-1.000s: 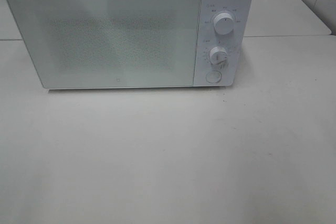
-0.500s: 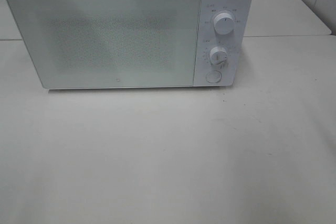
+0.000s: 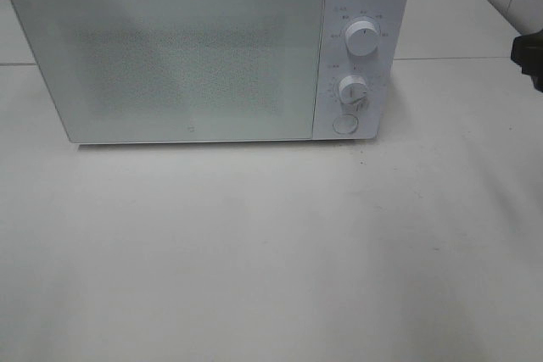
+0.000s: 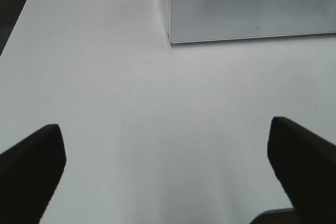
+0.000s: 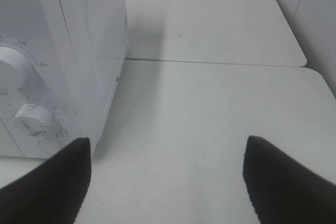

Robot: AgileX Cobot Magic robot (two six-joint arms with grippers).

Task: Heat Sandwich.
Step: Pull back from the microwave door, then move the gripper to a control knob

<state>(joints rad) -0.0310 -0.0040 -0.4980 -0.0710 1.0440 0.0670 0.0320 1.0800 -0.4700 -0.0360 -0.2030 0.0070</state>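
Sandwich unseen; left claw and right claw gape wide, empty.

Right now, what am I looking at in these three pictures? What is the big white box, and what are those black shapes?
This is a robot with two arms. One picture comes from a camera mounted up high. The other two come from small cameras on each arm's wrist. The big white box is a microwave with its door shut. It has an upper knob, a lower knob and a round button, and it stands on a white table. The black shapes are fingers of each arm's grasping tool: the left tool and the right tool. Both are open and hold nothing. No sandwich shows in any picture.
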